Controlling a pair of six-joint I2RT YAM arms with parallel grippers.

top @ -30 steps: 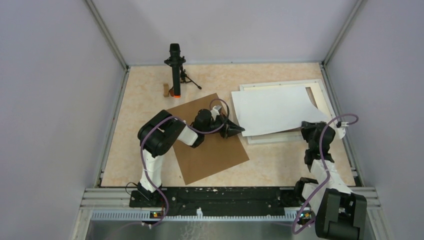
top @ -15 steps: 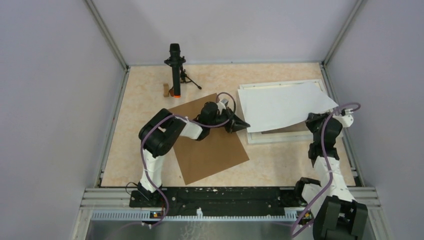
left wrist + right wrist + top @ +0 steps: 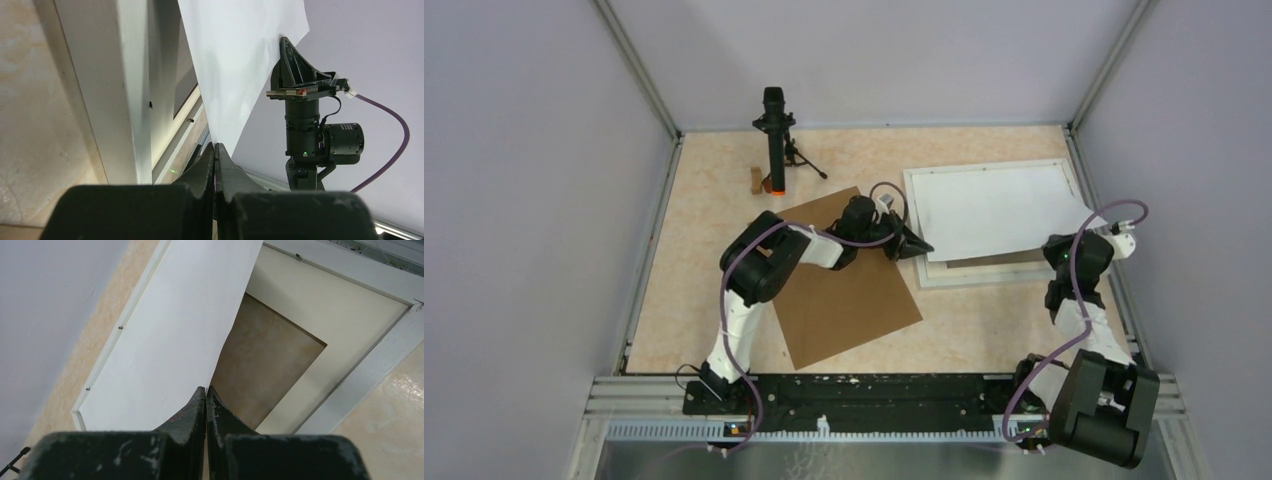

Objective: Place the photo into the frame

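Note:
The photo shows only its white back and hangs stretched between both grippers, over the white frame at the table's right rear. My left gripper is shut on the photo's near left corner, and in the left wrist view its jaws pinch the sheet's edge beside a frame rail. My right gripper is shut on the near edge, some way in from the right corner. The right wrist view has its tips closed on the paper, above the frame's cream mat. The printed side is hidden.
A brown cardboard sheet lies under the left forearm at mid-table. A black stand on small tripod legs and a little wooden block sit at the back left. Grey walls close in on three sides, and a metal rail runs along the near edge.
Both grippers have carried the photo rightward and toward the back. It now covers most of the frame, and its right corner is pulled out past the right rail instead of curling.

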